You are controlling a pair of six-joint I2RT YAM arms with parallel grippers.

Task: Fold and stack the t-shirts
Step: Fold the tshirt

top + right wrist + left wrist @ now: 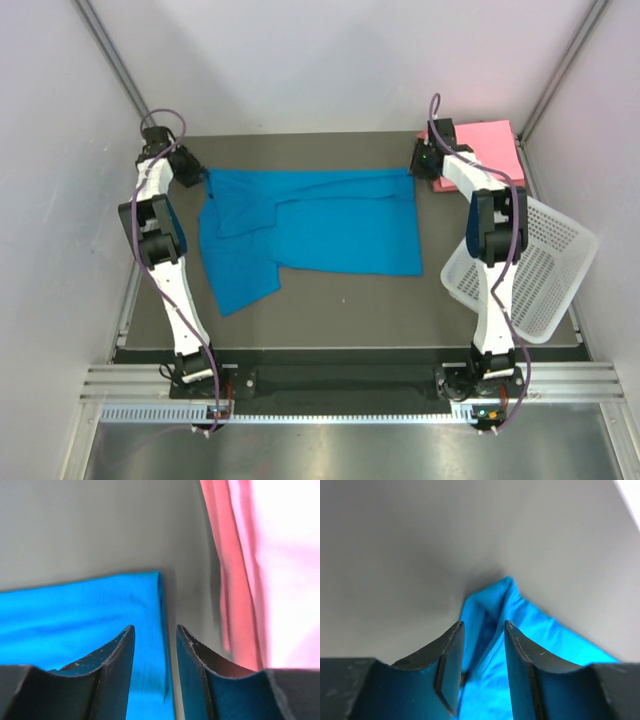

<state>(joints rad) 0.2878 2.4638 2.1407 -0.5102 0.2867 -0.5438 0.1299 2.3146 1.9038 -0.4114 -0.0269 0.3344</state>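
While we read near to far:
Basket (pixel 535 270): white, tilted at the surface's right edge beside our right arm.
Blue shirt (pixel 310 235): spread mid-surface (pixel 340 320), long axis left to right, far corners at both hands.
Left hand (pixel 482 667): narrowly parted, over the far-left corner.
Right hand (pixel 155 665): narrowly parted astride the far-right edge.
Pink shirts (pixel 480 150): folded, just beyond.

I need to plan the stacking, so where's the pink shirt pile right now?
In the top view, the pink shirt pile sits at the table's far right corner, beside the right gripper and above the white basket.
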